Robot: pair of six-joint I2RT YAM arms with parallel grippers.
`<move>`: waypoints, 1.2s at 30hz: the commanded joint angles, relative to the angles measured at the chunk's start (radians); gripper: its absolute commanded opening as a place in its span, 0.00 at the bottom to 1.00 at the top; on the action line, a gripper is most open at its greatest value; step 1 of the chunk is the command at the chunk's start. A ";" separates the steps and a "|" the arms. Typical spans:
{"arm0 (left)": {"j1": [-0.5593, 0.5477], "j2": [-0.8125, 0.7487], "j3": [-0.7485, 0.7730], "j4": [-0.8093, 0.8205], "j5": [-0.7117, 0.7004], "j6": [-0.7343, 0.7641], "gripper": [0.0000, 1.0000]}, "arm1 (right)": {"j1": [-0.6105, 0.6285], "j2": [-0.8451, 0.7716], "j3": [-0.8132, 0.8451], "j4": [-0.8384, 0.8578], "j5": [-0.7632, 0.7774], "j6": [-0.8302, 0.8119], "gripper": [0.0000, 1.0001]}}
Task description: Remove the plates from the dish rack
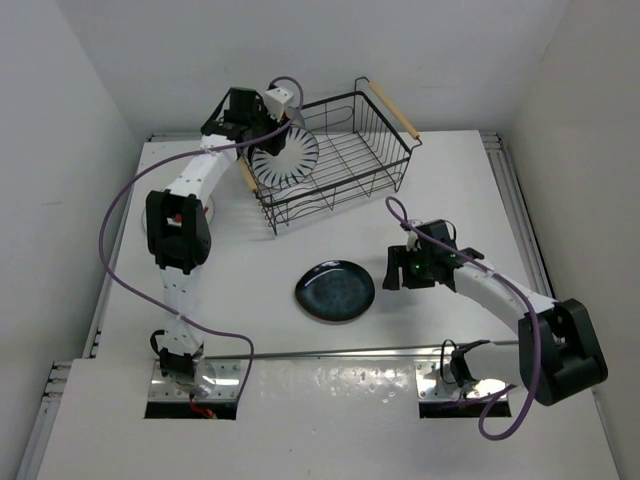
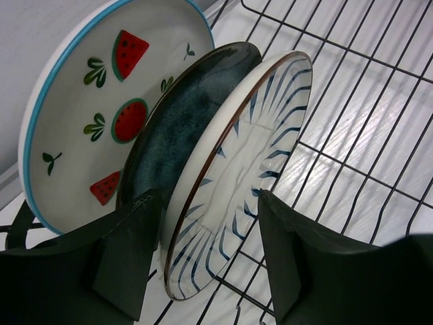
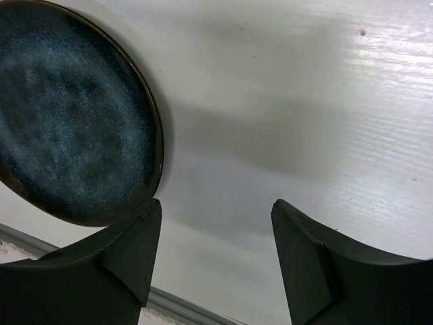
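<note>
The black wire dish rack (image 1: 372, 160) stands at the back of the table. Three plates stand on edge at its left end: a white watermelon plate (image 2: 81, 101), a dark blue plate (image 2: 179, 125) and a striped plate (image 2: 260, 145), which also shows in the top view (image 1: 285, 155). My left gripper (image 2: 211, 230) is open. Its fingers straddle the striped plate's upper rim without closing on it. It sits over the rack's left end (image 1: 268, 125). Another dark blue plate (image 1: 335, 291) lies flat on the table. My right gripper (image 3: 215, 220) is open and empty just right of that plate (image 3: 67, 122).
The rack has wooden bar handles at the back right (image 1: 392, 108) and the front left (image 1: 247, 177). A metal rail (image 1: 380, 350) runs across the table's near edge. White walls close in the back and sides. Purple cables loop off both arms.
</note>
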 commanded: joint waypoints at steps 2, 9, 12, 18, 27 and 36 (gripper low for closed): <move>0.010 -0.001 0.029 0.039 0.042 0.003 0.63 | -0.001 0.024 0.068 0.005 -0.035 -0.011 0.66; 0.016 0.045 0.052 0.019 0.057 0.009 0.47 | -0.001 0.055 0.089 -0.013 -0.041 -0.017 0.65; 0.016 0.063 0.062 -0.002 0.071 0.016 0.45 | -0.002 0.055 0.089 -0.024 -0.041 -0.022 0.65; 0.019 0.119 0.125 -0.077 0.097 0.041 0.40 | -0.001 0.055 0.089 -0.031 -0.035 -0.023 0.65; 0.019 0.059 0.121 -0.054 0.070 0.055 0.09 | -0.001 0.080 0.109 -0.027 -0.051 -0.025 0.65; 0.013 -0.044 0.069 0.033 0.073 0.072 0.00 | -0.002 0.097 0.115 -0.036 -0.068 -0.025 0.64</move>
